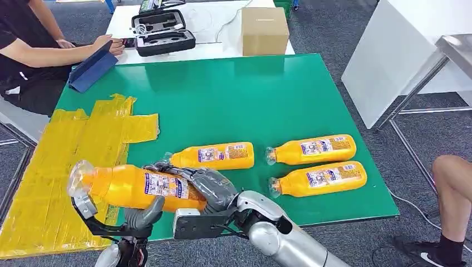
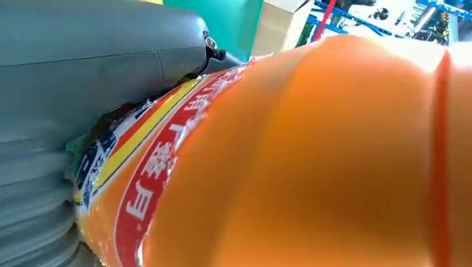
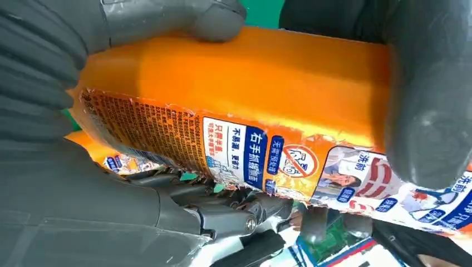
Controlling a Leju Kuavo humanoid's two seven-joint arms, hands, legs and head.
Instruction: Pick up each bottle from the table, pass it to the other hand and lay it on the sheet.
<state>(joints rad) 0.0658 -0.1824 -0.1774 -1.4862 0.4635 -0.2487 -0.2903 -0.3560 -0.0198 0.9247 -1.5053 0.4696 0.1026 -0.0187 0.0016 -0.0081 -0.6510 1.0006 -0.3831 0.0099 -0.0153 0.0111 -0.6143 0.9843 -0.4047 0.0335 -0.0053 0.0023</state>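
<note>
Step in hand: the hand-over; one orange bottle (image 1: 136,186) is off the desk (image 1: 250,100) and lies level between both hands at the near edge, cap end to the left

Right hand (image 1: 209,189): clenched around the bottle's base half, fingers wrapped over the label; the right wrist view shows the thumb on one side and darker fingers on the other, so the grasp looks firm

Left hand (image 1: 131,219): under the bottle near its middle, thumb and fingers cupped up against it; the left wrist view shows the bottle pressed against the palm cover. Judged to be grasping, though how tightly cannot be told

Bottle position: above the boundary between the green desk surface and the yellow sheet (image 1: 50,172), cap end already over the sheet

Remaining bottles: three lie on their sides on the green surface, one (image 1: 214,156) just beyond the right hand, two (image 1: 314,149) (image 1: 320,179) further right, close together

Progress: judged early; no bottle lies on the sheet yet

Next move calls for: the left hand to have full support before the right lets go, then a carry left and a low, level set-down on the sheet

Risk: the bottle is smooth and round; a release before the left grasp is sound could drop it, and it may roll on the crinkled sheet

Bystanders: a person (image 1: 28,50) sits at the far left with a blue tablet case (image 1: 92,69); another person's leg (image 1: 453,189) shows at the near right
</note>
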